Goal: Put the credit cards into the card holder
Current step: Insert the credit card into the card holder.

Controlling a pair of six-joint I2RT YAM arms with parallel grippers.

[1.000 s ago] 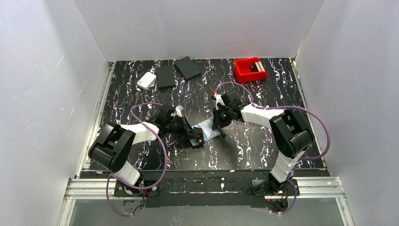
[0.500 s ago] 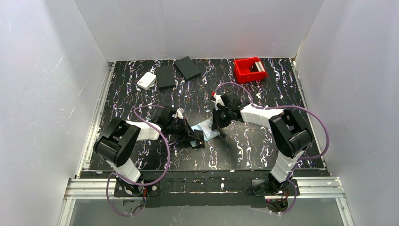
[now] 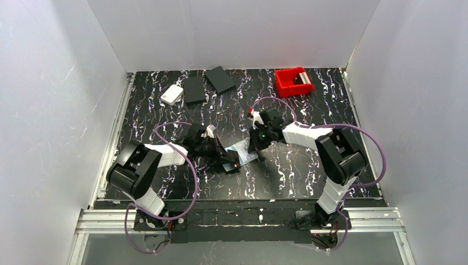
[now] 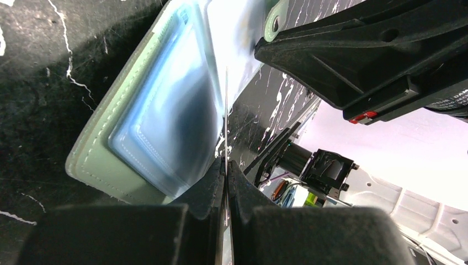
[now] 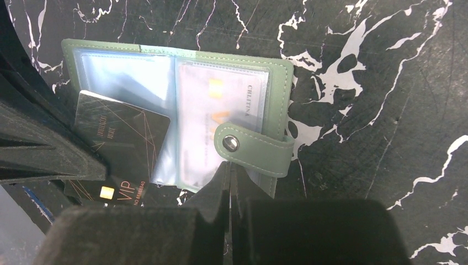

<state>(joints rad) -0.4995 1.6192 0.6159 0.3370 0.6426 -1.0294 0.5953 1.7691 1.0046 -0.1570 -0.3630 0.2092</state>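
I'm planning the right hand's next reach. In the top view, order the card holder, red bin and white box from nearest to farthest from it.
1. holder: centre, at the tips of the right hand.
2. red bin: back right.
3. white box: back left, plainly farthest.

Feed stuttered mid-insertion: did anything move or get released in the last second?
The left arm swung its elbow slightly forward, then partly back. Nothing was taken or let go: the left hand still pinches the dark card at the open card holder, and the right hand stays shut on its edge.
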